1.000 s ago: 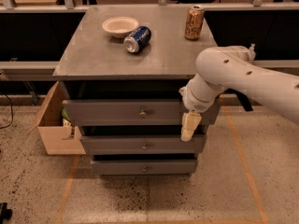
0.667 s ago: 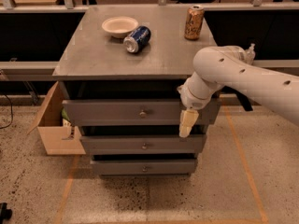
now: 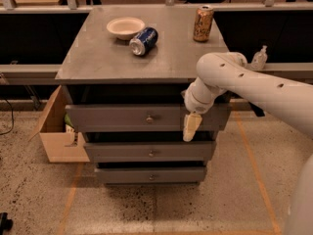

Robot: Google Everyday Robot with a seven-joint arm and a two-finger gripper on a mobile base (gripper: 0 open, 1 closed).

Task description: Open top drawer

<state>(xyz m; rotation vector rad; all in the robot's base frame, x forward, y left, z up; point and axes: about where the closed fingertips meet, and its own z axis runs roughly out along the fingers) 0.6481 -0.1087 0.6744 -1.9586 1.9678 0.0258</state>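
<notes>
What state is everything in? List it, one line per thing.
top drawer: appears shut, knob not held
gripper: pointing down in front of the top drawer, right of its knob
blue can: lying on its side
tan can: upright
bowl: upright
cardboard box: top open

We see a speckled floor (image 3: 39,195) crossed by orange tape lines (image 3: 254,170), one running right of where the gripper (image 3: 190,127) hangs before the grey cabinet (image 3: 98,58). An open cardboard box (image 3: 56,131) stands at the cabinet's left. Behind it we find dark panels (image 3: 29,38) above a grey ledge (image 3: 29,73) bearing a pump bottle (image 3: 259,58).
</notes>
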